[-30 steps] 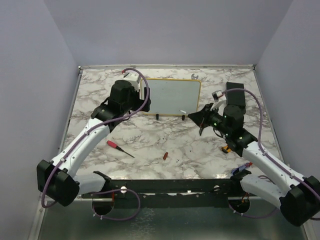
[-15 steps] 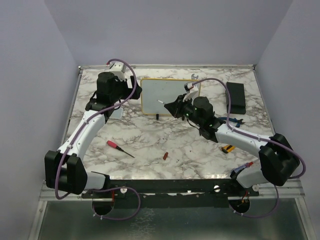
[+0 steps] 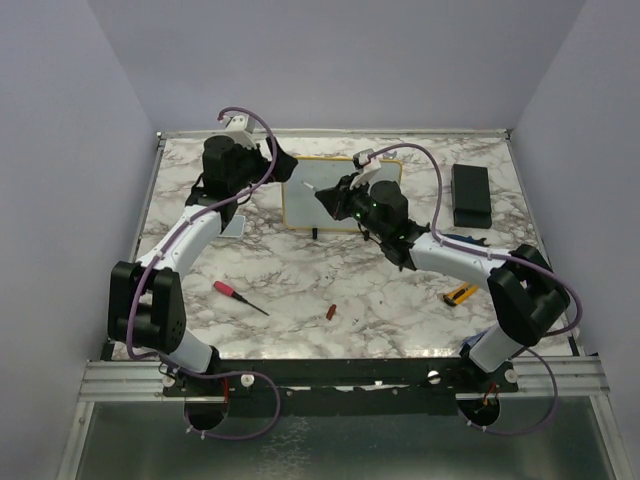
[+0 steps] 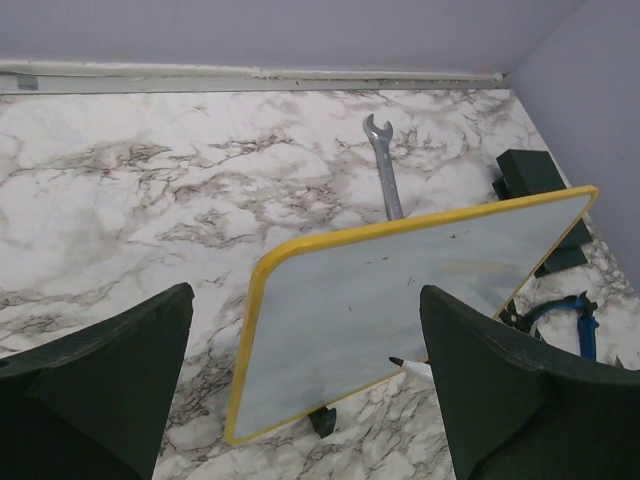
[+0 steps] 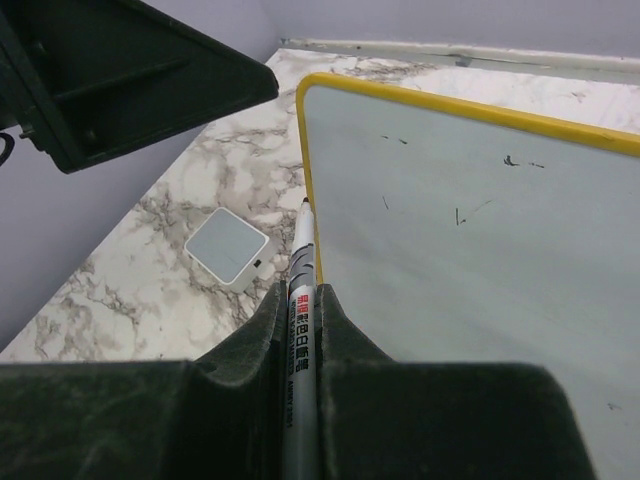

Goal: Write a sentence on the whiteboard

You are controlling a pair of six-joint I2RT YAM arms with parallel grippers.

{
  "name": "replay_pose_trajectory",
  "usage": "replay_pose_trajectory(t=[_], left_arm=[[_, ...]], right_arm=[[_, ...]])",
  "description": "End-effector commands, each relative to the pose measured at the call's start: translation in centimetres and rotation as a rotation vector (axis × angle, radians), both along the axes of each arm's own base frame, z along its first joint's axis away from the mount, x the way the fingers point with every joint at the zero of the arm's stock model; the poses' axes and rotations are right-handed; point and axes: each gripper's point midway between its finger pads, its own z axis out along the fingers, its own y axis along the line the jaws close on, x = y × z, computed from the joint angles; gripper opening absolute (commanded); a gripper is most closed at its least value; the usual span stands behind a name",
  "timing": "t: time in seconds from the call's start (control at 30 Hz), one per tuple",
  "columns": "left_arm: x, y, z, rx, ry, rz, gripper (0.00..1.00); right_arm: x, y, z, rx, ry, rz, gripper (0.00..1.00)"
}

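Right wrist: right gripper (image 5: 300,305) clamps marker (image 5: 302,250), tip at whiteboard (image 5: 480,230) frame edge; left gripper (image 4: 305,390) spread wide.

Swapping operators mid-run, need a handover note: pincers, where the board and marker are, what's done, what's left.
Left pincer: open, by the whiteboard at its left end, holding nothing.
Right pincer: shut on the marker, tip at the board's left edge; contact unclear.
Board: upright on its feet, far middle of the table.
Done: marker in grip and brought to the board.
Left: the whole sentence; only faint stray marks show.
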Motion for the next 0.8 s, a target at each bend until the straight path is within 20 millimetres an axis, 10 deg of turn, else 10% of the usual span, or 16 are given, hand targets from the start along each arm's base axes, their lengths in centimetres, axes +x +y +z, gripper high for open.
replay_pose_trajectory(t=[0.0, 0.77], left_arm=[[0.4, 0.0, 0.6, -0.094, -0.048, -0.037, 0.95], [0.8, -1.3, -1.6, -0.139, 0.026, -0.095, 0.71]], right_arm=[[0.9, 1.1, -0.2, -0.017, -0.031, -0.002, 0.0], [3.7, 3.1, -1.2, -0.088, -0.089, -0.074, 0.0]])
